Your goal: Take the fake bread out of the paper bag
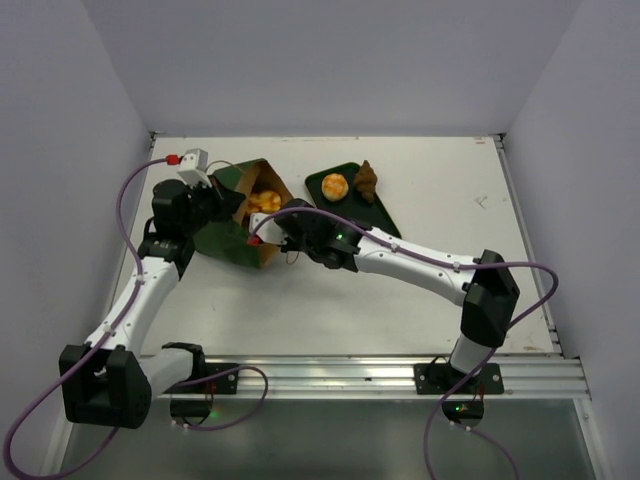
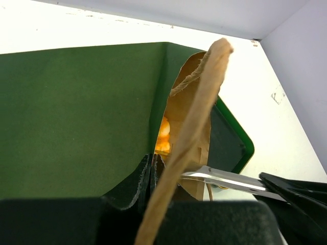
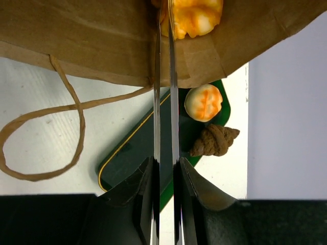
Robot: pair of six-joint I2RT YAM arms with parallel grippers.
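white tabletop (image 1: 300,310), closed in by pale walls at the left, far and right sides, with a metal rail (image 1: 340,375) along the near edge. lying on it toward the far left, a dark green paper bag (image 1: 228,238), tipped over with the brown inside showing and one tan cord handle (image 3: 79,107) looped loose on the bare surface. just right of the bag, a flat dark green tray (image 1: 372,207) set at a slant.

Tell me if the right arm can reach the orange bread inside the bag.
Likely yes. The paper bag opens toward it, and the right end effector sits in its mouth beside the orange bread, though its jaws are only slightly open.
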